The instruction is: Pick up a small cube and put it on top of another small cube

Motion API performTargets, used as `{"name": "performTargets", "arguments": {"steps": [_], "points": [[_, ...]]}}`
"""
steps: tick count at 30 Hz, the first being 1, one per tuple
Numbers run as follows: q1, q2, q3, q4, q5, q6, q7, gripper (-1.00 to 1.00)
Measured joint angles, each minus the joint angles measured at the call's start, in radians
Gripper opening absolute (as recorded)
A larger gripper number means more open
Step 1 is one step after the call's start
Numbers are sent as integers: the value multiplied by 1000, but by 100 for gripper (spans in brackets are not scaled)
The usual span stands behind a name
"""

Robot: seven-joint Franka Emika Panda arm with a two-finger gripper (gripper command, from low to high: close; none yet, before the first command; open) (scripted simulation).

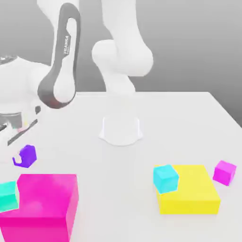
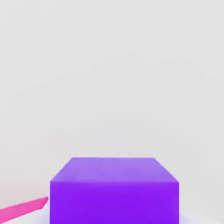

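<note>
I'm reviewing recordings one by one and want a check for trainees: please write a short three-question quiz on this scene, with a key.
1. True or false: the violet cube sits on top of the yellow block.
2. Multiple choice: what colour is the large block nearest the exterior view's left? a) green b) pink c) orange
3. Fill in: the small magenta cube lies toward the exterior view's ____ from the yellow block.

Key: 1 false; 2 b; 3 right
</note>
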Motion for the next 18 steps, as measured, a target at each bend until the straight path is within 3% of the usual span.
{"name": "performTargets", "arguments": {"steps": [9, 12, 13, 18], "points": [[137, 14, 59, 324, 5, -310, 226, -100], [143, 86, 59, 331, 1, -245, 251, -100], [144, 113, 59, 324, 0, -211, 253, 100], [144, 113, 59, 324, 0, -211, 253, 100]]}}
